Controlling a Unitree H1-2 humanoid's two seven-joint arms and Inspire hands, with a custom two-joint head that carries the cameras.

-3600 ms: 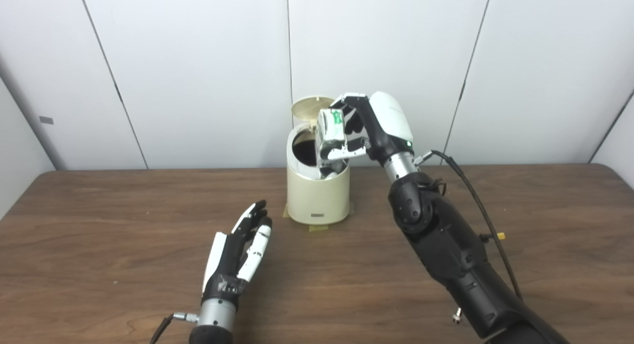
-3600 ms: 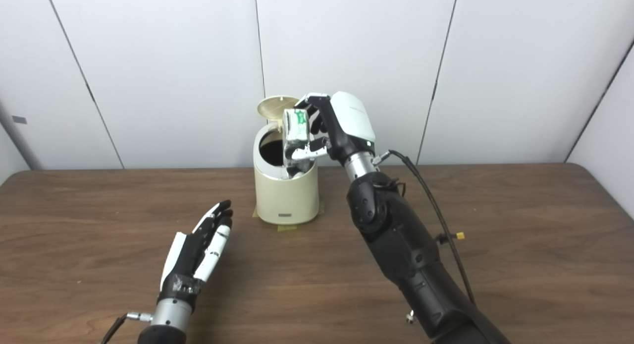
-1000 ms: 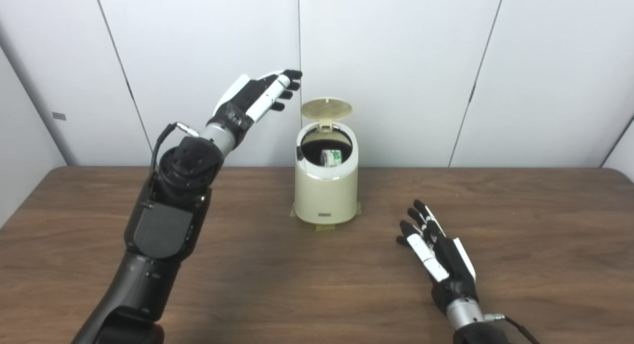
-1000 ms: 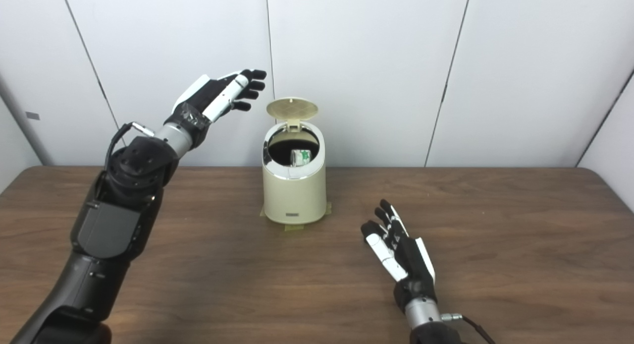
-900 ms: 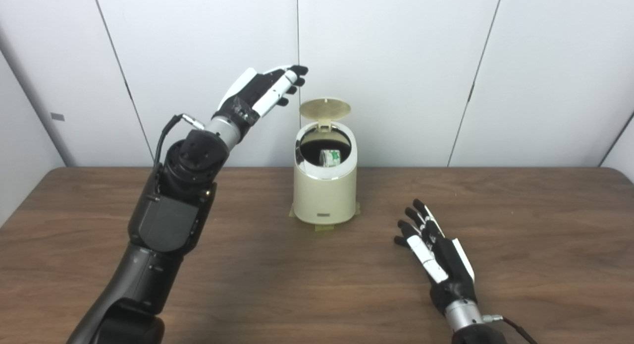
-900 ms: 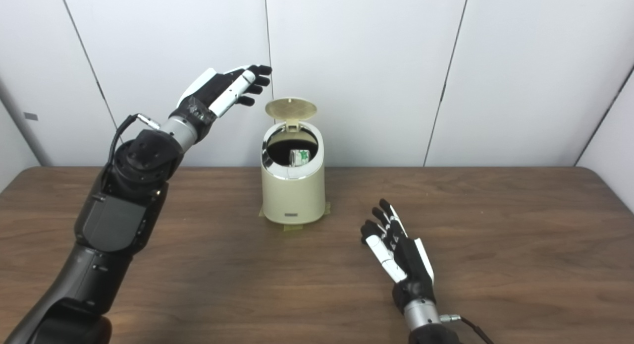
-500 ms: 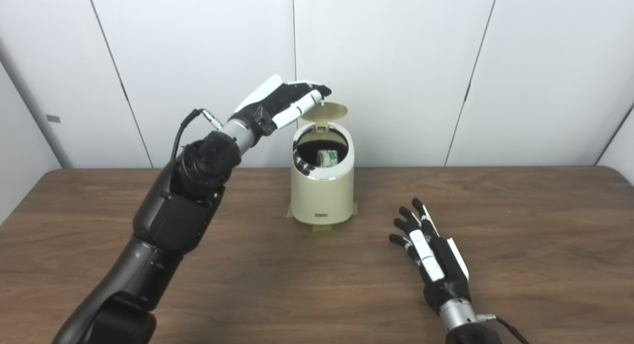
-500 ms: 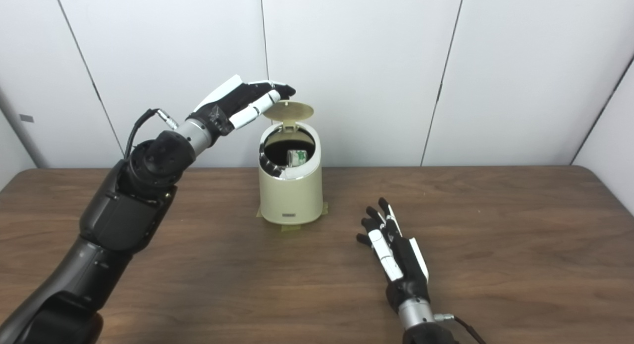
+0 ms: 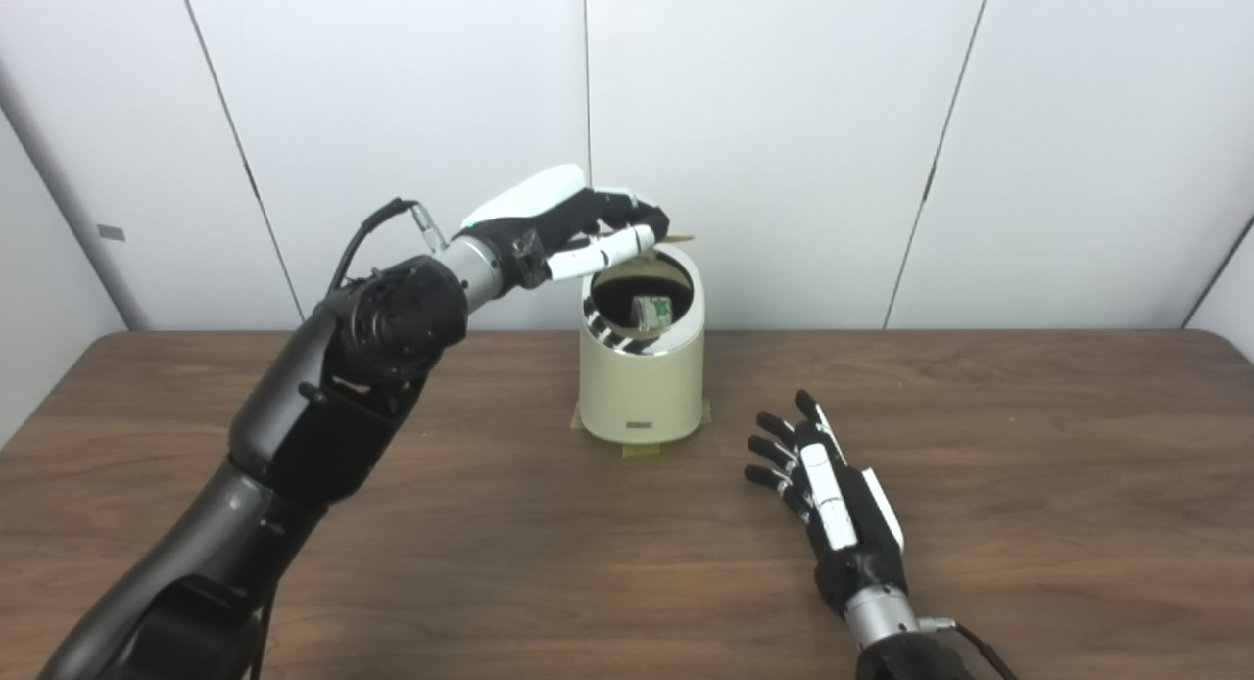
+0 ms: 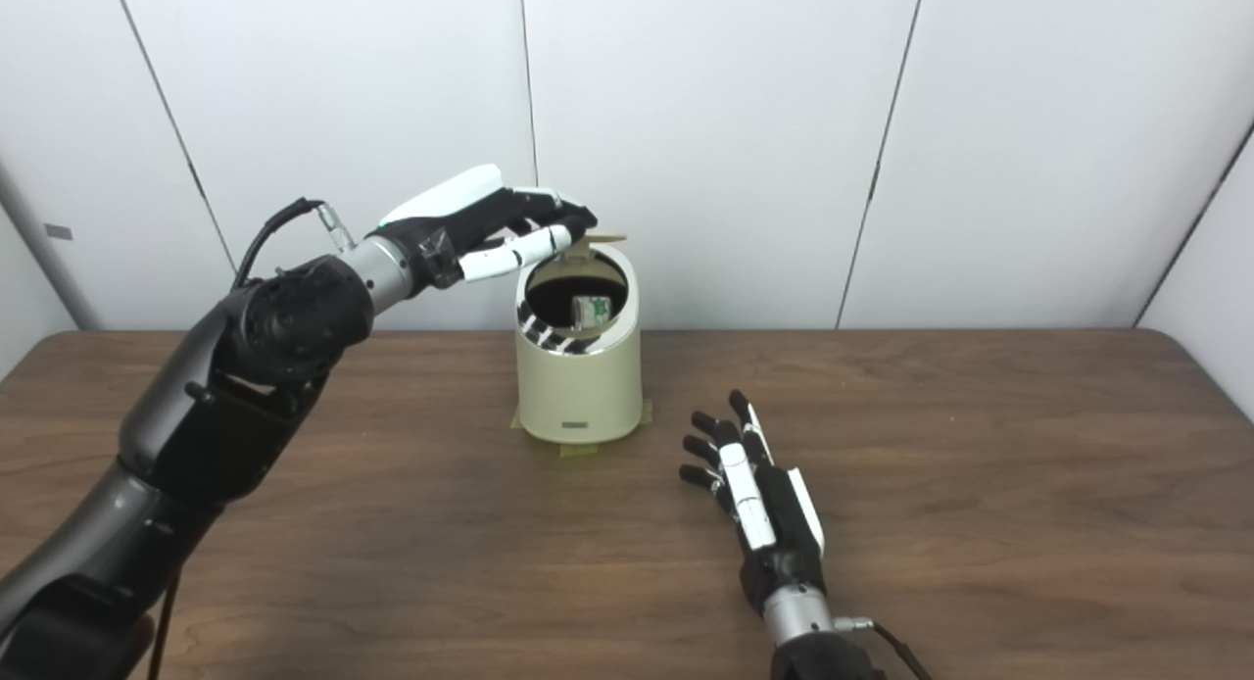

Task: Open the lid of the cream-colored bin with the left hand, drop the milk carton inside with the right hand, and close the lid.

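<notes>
One cream-colored bin (image 9: 642, 366) on table (image 9: 1029, 445), milk carton (image 9: 651, 313) inside; lid (image 9: 676, 239) half-lowered, directly beneath flat, empty left hand (image 9: 563, 227); right hand (image 9: 833, 494) spread, empty, well apart
</notes>
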